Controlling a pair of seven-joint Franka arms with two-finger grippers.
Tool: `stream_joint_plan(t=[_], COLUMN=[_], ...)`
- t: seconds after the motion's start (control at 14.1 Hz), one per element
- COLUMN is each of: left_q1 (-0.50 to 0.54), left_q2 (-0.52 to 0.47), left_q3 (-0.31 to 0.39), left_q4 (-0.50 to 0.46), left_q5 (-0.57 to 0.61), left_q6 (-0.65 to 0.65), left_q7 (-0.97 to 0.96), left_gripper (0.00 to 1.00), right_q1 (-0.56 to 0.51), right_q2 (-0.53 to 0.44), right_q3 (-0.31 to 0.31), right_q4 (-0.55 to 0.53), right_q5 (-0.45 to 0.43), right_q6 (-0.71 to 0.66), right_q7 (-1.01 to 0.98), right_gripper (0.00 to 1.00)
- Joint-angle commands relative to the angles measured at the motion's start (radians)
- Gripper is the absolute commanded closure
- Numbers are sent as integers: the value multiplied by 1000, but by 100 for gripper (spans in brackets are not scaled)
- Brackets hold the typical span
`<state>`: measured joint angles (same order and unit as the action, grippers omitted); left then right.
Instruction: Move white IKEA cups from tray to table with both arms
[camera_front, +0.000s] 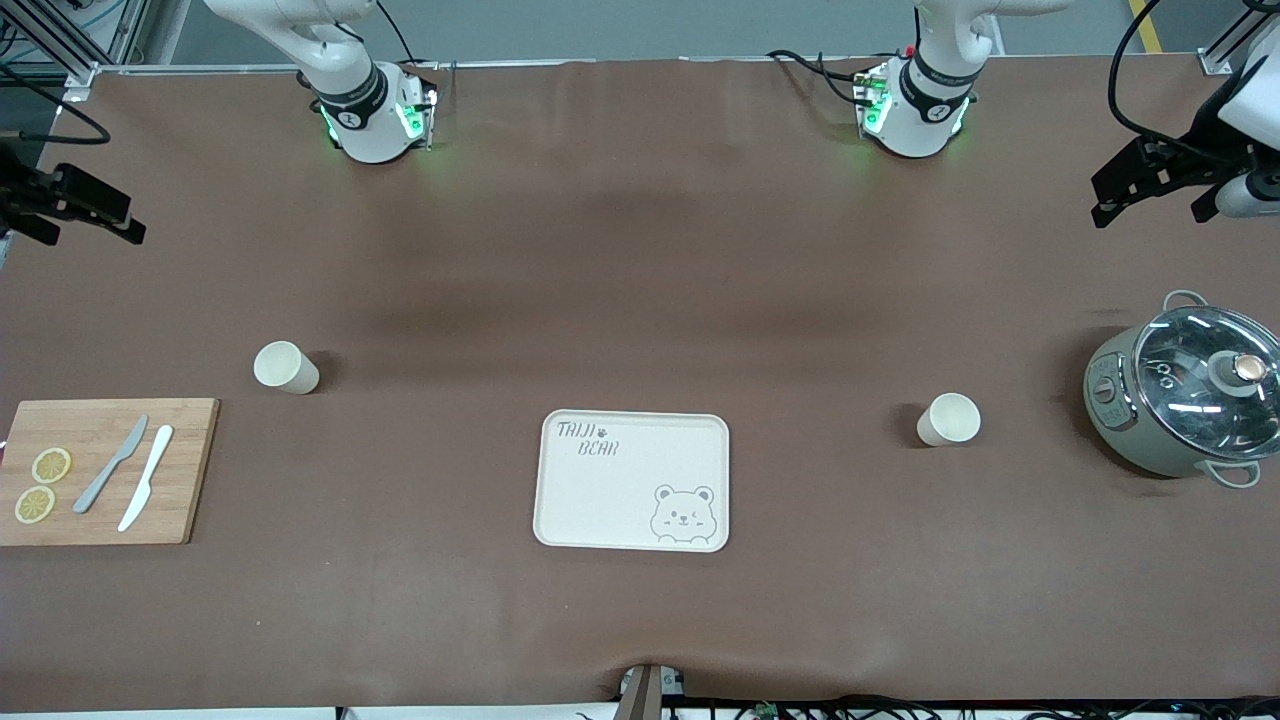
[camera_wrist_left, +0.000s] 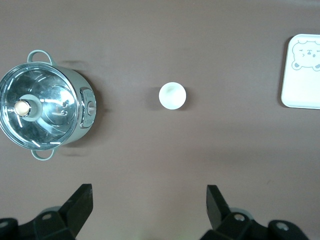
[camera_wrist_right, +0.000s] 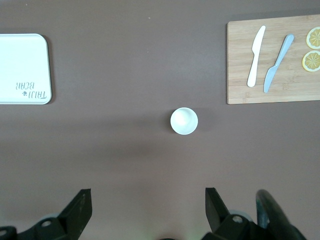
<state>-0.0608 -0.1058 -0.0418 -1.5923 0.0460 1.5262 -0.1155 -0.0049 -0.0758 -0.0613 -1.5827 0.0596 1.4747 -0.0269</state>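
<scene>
- Nearest the front camera, the cream bear-print tray (camera_front: 632, 480) lies flat at mid-table with nothing on it; in both wrist views it is cut off by the frame edge.
- Toward the right arm's end, a wooden cutting board (camera_front: 105, 470) is cropped by the frame; on it lie a grey knife (camera_front: 111, 464), a white knife (camera_front: 146, 491) and two lemon slices (camera_front: 42, 484).
- Toward the left arm's end, a grey-green pot (camera_front: 1180, 400) with a glass lid is partly cut off by the frame.
- One white cup (camera_front: 949, 418) stands upright on the table between tray and pot, apart from both.
- A second white cup (camera_front: 285, 367) stands upright, slightly farther from the camera than the board and well apart from the tray.
- Held up over the table's left-arm end, the left gripper (camera_wrist_left: 150, 207) is seen released in its wrist view, fingers spread wide and empty; only the fingertips show.
- Held over the right-arm end, the right gripper (camera_wrist_right: 148, 210) is likewise released and empty; in the front view it is mostly cut off.
</scene>
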Motion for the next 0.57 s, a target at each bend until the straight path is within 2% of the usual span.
stream_joint_plan(t=[0.0, 0.5], left_q1=[-8, -4], left_q2=[5, 6], left_q3=[5, 5], left_q4=[-3, 3], left_q5=[-18, -18], left_q6=[11, 12], left_q7=[7, 4], left_gripper=[0, 0], right_q1=[-10, -7], right_q2=[-42, -16], right_q3=[8, 14], right_q4=[-62, -17], right_q5=[0, -24], right_q6=[32, 21], right_q7=[-1, -7], right_gripper=[0, 0])
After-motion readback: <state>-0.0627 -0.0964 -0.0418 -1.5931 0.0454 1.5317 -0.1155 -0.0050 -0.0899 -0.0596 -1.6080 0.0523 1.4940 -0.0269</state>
